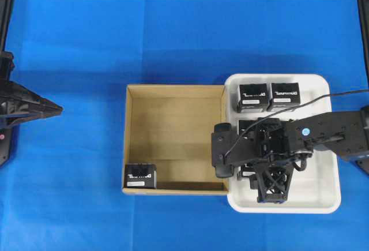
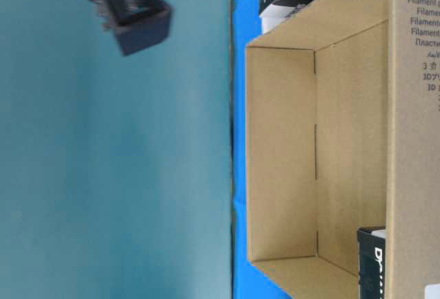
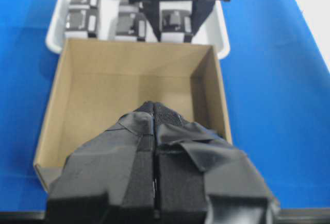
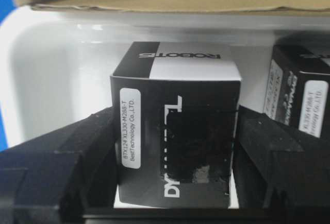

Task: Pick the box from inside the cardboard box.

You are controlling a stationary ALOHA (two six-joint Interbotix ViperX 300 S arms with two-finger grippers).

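The brown cardboard box (image 1: 173,130) lies at the table's middle and also shows in the left wrist view (image 3: 124,85). One black box (image 1: 140,176) with white lettering stands in its front left corner, and its edge shows in the table-level view (image 2: 371,261). My right gripper (image 1: 245,160) is over the white tray, not the carton. Its jaws close round another black box (image 4: 175,131), one finger (image 4: 77,152) against each side. My left gripper (image 1: 57,109) is shut and empty, far left of the carton, and also shows in its wrist view (image 3: 154,105).
A white plastic tray (image 1: 314,196) touches the carton's right wall and holds several identical black boxes, two of them at its back (image 1: 252,97) (image 1: 285,95). Another stands behind the gripped one (image 4: 301,92). Blue cloth (image 1: 86,43) surrounds everything.
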